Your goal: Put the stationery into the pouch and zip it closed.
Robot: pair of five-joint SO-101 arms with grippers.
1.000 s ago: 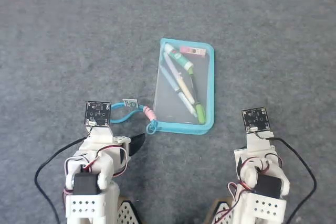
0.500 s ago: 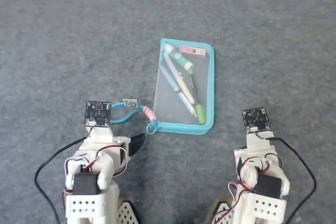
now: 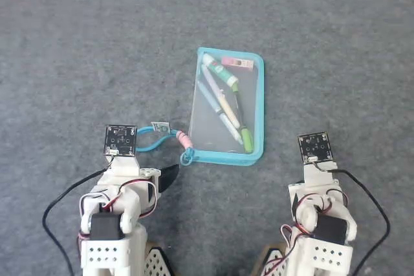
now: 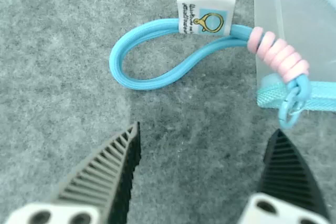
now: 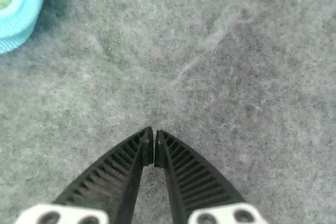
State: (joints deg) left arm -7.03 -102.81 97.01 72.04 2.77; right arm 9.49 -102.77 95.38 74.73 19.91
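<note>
Blue cord loop [image 4: 157, 29] just ahead of my left gripper [image 4: 206, 129], spread wide. Risk: fingertip snags loop, drags pouch [image 4: 294, 14], zip reopens. My right gripper [image 5: 154, 132] pressed together, idle.

White tag [image 4: 206, 17] on blue cord [image 4: 152, 81], ring emblem, print seemingly illegible

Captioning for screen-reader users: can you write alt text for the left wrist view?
The left gripper is open over the grey table, just short of a blue cord loop. The loop carries a white tag and joins, through pink beads, the corner of the clear, teal-edged pouch.
</note>
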